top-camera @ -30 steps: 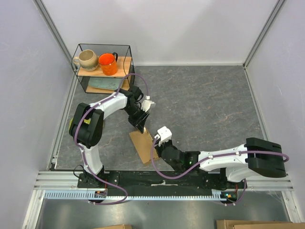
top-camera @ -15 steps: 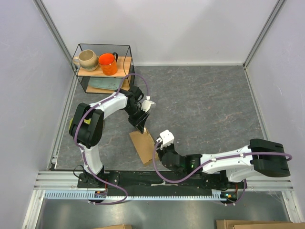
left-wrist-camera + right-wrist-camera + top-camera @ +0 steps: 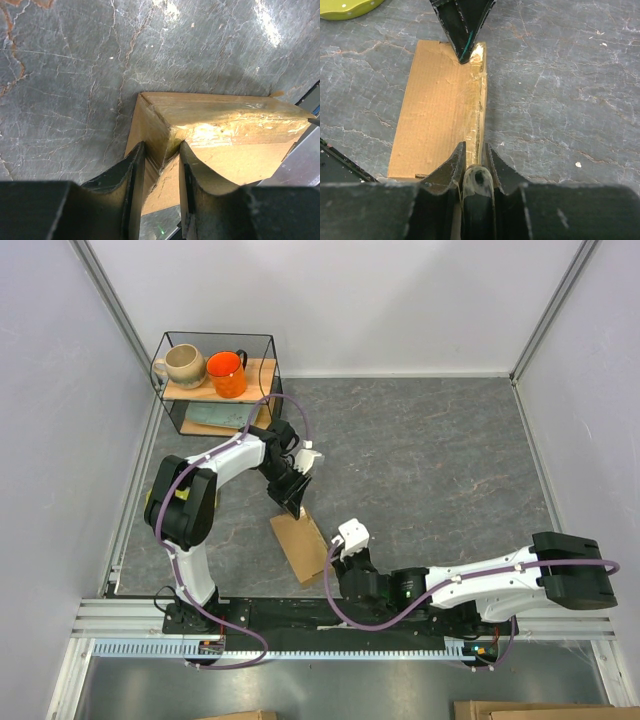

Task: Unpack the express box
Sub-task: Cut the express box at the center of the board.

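Observation:
The express box (image 3: 300, 545), flat brown cardboard with clear tape, lies on the grey table near the front edge. My left gripper (image 3: 292, 502) is shut on the box's far taped end; in the left wrist view its fingers (image 3: 132, 172) pinch that end of the box (image 3: 225, 135). My right gripper (image 3: 336, 562) sits at the box's near right edge. In the right wrist view it (image 3: 475, 152) is shut on a dark rod-like tool (image 3: 479, 180) with a pale tip, which points along the taped seam of the box (image 3: 440, 110). The left gripper (image 3: 465, 56) shows at the far end.
A wire-frame shelf (image 3: 170, 405) at the back left holds a beige mug (image 3: 183, 365) and an orange mug (image 3: 227, 373). A green plate (image 3: 350, 7) lies beyond the box's far left corner. The metal rail (image 3: 120, 615) runs along the front edge.
My right gripper has drawn back toward the near edge along the box's right side. The left gripper has stayed on the box's far end.

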Motion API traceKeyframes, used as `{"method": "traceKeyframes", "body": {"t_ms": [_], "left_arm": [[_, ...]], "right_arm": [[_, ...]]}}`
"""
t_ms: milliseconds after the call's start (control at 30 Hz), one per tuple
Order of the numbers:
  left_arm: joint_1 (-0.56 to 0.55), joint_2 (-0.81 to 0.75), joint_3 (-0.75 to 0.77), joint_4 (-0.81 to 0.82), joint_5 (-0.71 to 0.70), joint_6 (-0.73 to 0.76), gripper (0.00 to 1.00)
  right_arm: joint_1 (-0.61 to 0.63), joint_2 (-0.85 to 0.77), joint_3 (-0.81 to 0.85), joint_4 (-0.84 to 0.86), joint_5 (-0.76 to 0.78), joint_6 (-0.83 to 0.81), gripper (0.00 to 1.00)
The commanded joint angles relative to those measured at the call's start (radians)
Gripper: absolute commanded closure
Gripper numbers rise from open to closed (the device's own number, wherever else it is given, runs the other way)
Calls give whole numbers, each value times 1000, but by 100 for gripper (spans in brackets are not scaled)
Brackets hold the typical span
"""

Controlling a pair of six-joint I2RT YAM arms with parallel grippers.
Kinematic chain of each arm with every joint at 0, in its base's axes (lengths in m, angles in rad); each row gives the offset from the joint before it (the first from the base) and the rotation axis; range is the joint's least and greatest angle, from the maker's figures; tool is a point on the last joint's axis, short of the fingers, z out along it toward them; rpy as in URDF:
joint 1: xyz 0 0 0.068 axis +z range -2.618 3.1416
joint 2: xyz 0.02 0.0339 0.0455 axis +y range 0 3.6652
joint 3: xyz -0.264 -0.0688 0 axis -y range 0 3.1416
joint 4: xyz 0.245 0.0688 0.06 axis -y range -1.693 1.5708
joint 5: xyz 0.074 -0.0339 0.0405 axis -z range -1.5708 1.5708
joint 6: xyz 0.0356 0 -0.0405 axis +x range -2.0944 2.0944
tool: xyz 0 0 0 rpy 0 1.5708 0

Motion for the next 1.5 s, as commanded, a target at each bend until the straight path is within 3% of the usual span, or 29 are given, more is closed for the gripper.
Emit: {"method": "traceKeyframes", "body": {"t_ms": [0, 667, 1067, 1467], "left_arm": [[68, 72, -44, 181, -415, 78, 98], [68, 52, -38, 168, -337, 80, 98], [67, 34, 0, 50, -3, 94, 98], [65, 64, -14, -23, 112, 195, 98]], "right_arm": [[45, -32, 12, -170, -45, 44, 100], [59, -82, -5, -212, -45, 38, 100], [-4, 73, -25, 90, -97, -152, 100], [-100, 263, -39, 307, -199, -256, 100]]}}
